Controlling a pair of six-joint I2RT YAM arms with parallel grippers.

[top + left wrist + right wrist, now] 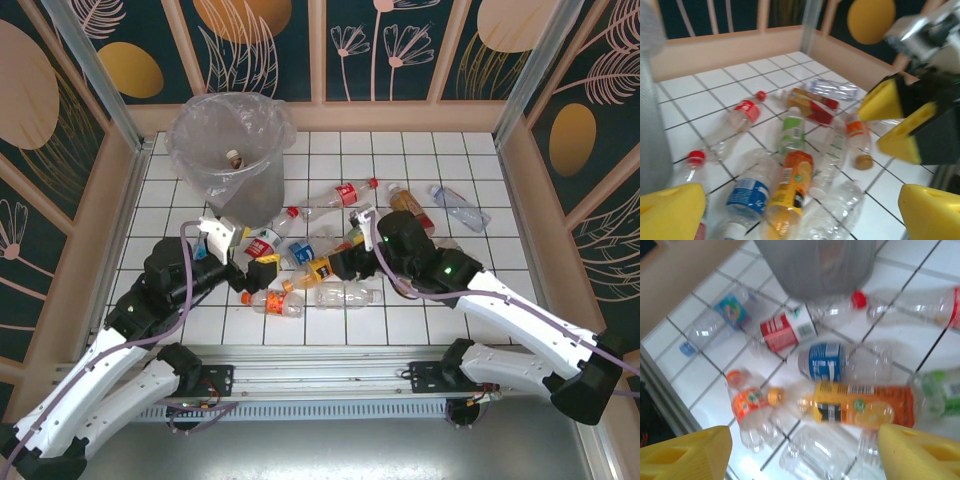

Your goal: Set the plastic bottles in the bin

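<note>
The left gripper (800,214) and right gripper (805,452) are hovering wide open, empty, over small clear plastic bottles (300,255) lying on white tiles (340,150). One bottle (233,157) is sitting inside the grey round bag-lined bin (248,192).

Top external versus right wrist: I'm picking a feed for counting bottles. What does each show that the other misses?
Top external adds a bottle already inside the bin, plus a clear bottle lying farthest right. Right wrist adds the barcode print on the orange-label bottle. Both share the bin's grey wall, that orange-label bottle and the red-capped bottle beside the bin.
</note>
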